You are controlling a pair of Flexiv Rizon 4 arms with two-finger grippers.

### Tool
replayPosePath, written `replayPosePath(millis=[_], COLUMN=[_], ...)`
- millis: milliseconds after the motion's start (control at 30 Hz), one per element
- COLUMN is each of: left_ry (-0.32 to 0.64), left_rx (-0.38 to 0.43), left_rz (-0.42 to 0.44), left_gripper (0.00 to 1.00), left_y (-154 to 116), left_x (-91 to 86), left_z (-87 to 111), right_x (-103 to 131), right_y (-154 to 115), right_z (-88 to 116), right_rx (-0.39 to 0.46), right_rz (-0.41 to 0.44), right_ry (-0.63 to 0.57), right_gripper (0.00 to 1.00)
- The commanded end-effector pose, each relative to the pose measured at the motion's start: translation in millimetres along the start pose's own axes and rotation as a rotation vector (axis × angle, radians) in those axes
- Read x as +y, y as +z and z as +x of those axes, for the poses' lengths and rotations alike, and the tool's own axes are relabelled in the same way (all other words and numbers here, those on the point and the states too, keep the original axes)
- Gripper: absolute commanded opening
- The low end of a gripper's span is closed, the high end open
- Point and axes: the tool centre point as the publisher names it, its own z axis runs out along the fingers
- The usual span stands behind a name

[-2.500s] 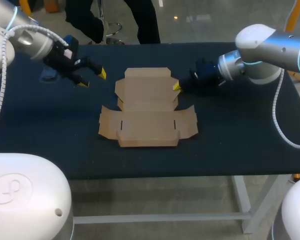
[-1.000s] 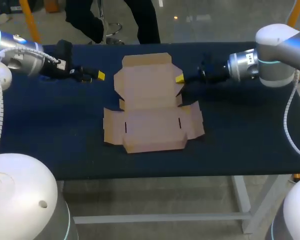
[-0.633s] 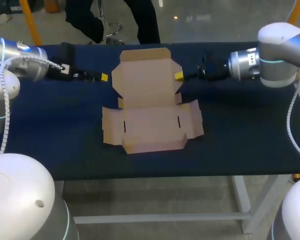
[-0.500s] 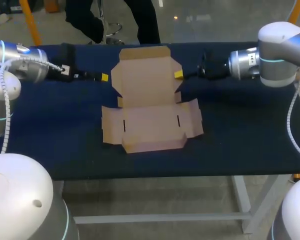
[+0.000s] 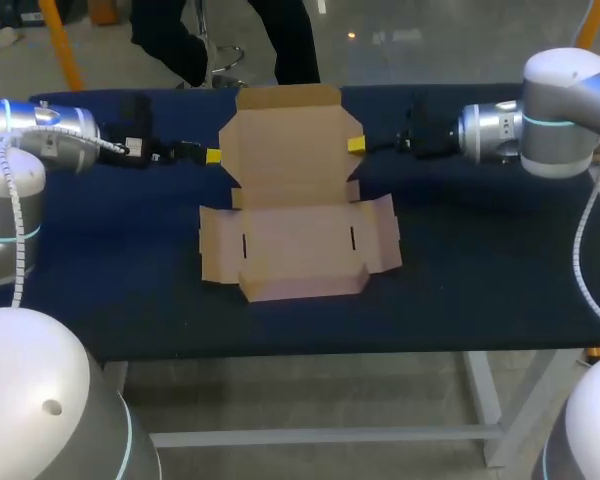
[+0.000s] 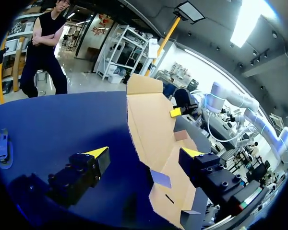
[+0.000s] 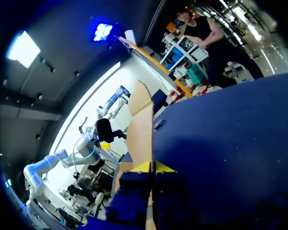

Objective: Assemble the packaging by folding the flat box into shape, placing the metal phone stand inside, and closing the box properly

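— Cardboard first: where does the box sit?
— Middle of the frame, unfolded on the dark worktop. Its front panels lie flat. The rear lid panel tilts up off the surface, toward the upper centre.
— Who has hold of it?
— The right hand, coming in from the upper right, has its yellow tips pinched together on the lid panel's right edge. The left hand, from the upper left, is spread wide and grips nothing. Its tip is just beside the panel's left edge; whether it touches, I can't tell.
— So how should the fold go?
— Evenly, I'd say. One pinched edge alone could twist the panel, so the left hand should close on the opposite edge at the same height. Then both should swing along the crease together. Nothing pins the base, so a slow lift matters or the whole sheet may slide.
— And the stand?
— A small grey object lies on the worktop well apart from the box, beside the left hand. I can't tell if that's it.
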Motion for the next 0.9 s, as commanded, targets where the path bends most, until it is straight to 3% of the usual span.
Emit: replayPosePath(millis=[33, 300, 633, 900], left_ry=[-0.001, -0.001, 0.058, 0.115], left_rx=[0.028, 0.028, 0.129, 0.210], left_rz=[-0.005, -0.005, 0.045, 0.055], left_gripper=[1.00, 1.00, 1.00, 1.00], left_y=[3.9, 3.9, 18.5, 36.3], left_x=[-1.2, -1.2, -14.9, -30.6], left_z=[-7.6, -7.6, -18.6, -16.1], right_x=[2.5, 7.9, 15.1, 20.8], right_y=[-0.3, -1.0, 0.7, -0.9], right_z=[-1.3, 1.4, 2.0, 4.4], right_rx=[0.014, 0.028, 0.046, 0.069], right_rz=[-0.011, -0.043, -0.064, -0.082], right_ry=[-0.012, -0.065, -0.113, -0.147], right_gripper=[0.00, 0.00, 0.00, 0.00])
